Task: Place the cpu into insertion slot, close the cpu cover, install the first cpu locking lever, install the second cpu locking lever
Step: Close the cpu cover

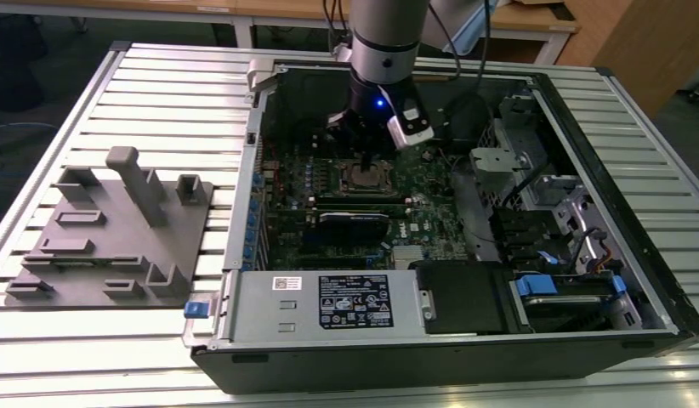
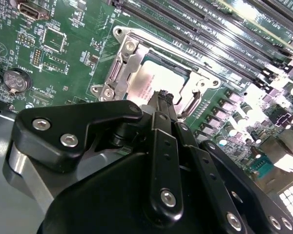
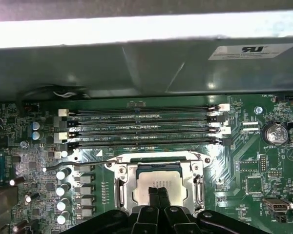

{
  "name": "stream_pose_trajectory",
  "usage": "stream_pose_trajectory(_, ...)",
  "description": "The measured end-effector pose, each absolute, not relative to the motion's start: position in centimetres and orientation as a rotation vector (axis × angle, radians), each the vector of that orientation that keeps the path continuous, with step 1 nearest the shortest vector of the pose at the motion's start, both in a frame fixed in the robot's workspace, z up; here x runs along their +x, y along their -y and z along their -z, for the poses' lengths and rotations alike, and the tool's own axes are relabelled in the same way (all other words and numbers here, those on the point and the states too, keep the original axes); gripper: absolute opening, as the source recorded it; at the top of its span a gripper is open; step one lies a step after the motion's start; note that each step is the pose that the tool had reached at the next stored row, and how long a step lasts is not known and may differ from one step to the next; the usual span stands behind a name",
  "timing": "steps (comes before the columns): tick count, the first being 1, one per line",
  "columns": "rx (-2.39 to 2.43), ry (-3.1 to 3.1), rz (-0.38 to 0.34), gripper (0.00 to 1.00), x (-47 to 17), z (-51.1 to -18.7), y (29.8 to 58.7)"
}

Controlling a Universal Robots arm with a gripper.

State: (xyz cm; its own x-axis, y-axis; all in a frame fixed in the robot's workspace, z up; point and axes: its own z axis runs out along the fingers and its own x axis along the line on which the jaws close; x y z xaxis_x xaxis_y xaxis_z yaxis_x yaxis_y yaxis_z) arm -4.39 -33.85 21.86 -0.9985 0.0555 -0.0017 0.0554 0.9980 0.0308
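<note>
Hovering over the cpu (image 3: 155,179), my end effector (image 3: 158,194) has its fingers pressed together and grips nothing. The cpu sits in the slot (image 3: 112,168) right under my tips, with the cover (image 3: 191,187) lying flat around it on the board (image 3: 254,161).

On the ribbed silver metal table (image 1: 156,93), a grey moulded plastic fixture block (image 1: 100,246) lies at the exterior view's left, just beside the open black computer case (image 1: 440,367).
</note>
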Motion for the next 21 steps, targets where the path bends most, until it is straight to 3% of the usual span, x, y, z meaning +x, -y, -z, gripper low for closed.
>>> stream_pose_trajectory(21, 0.113, -3.136, -0.048, 0.11, -4.34, -22.6, 34.08)
